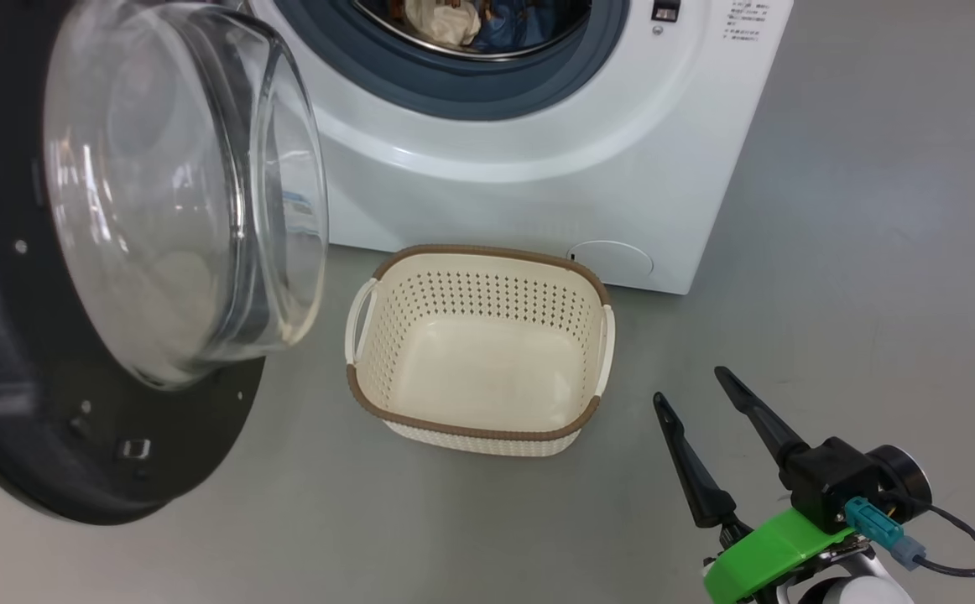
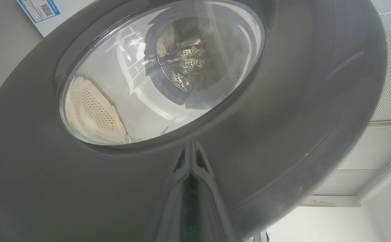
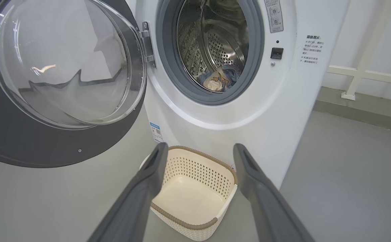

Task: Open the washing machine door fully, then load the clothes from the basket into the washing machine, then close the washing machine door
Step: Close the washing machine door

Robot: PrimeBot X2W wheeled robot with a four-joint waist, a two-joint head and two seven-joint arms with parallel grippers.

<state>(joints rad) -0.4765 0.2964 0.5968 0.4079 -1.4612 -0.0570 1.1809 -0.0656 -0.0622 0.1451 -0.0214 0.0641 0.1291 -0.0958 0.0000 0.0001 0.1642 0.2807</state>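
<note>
The washing machine (image 1: 555,159) stands with the washing machine door (image 1: 76,436) swung out to the left, its glass bowl (image 1: 177,184) facing the machine. The clothes (image 3: 219,79) lie low in the steel drum, and their edge shows at the top of the head view (image 1: 454,21). The basket (image 1: 479,352) sits empty on the floor before the machine. My right gripper (image 1: 693,387) hovers open to the basket's right with nothing between its fingers. My left gripper (image 2: 190,146) is shut, tips against the door's glossy outer rim (image 2: 283,134).
Grey floor (image 1: 857,252) spreads to the right of the machine and around the basket. A white rail (image 3: 367,74) runs along the wall at the right. A blue label (image 3: 155,131) is stuck low on the machine's side.
</note>
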